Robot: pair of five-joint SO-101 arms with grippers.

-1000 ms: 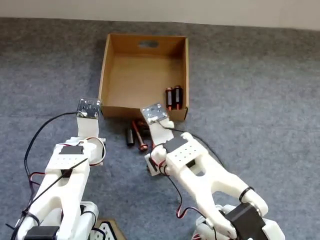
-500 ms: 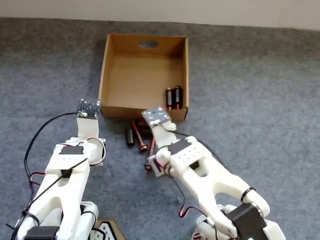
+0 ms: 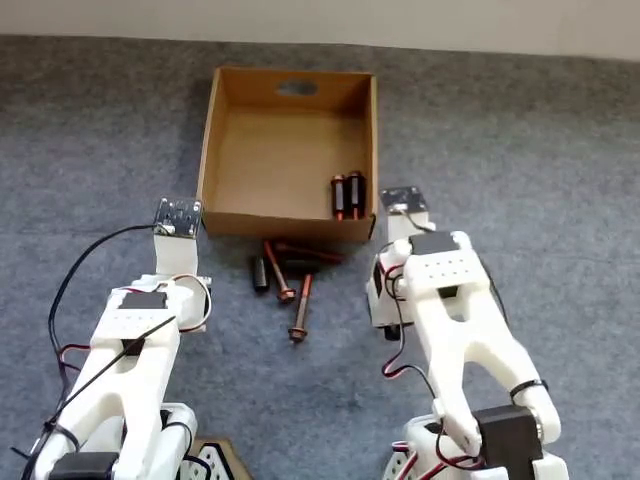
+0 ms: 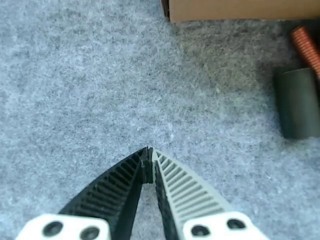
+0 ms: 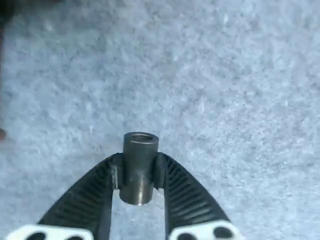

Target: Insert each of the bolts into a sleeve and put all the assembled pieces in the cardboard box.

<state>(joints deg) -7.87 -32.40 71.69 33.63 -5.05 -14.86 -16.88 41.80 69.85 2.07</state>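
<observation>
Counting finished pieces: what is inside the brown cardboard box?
Two dark sleeves with copper-coloured bolts sit side by side in the near right corner of the brown cardboard box. The rest of the visible floor is plain cardboard; the near wall hides the floor strip right behind it.

Left wrist view: cardboard box (image 4: 240, 9) cut by frame edge, only wall strip shows; bolt (image 4: 306, 45) and dark sleeve (image 4: 299, 102) cropped at edge. High view: two pieces (image 3: 347, 195) in box too small, possibly assembled. Right wrist view: corner dark shape (image 5: 10, 7) blurred, unidentifiable.
</observation>
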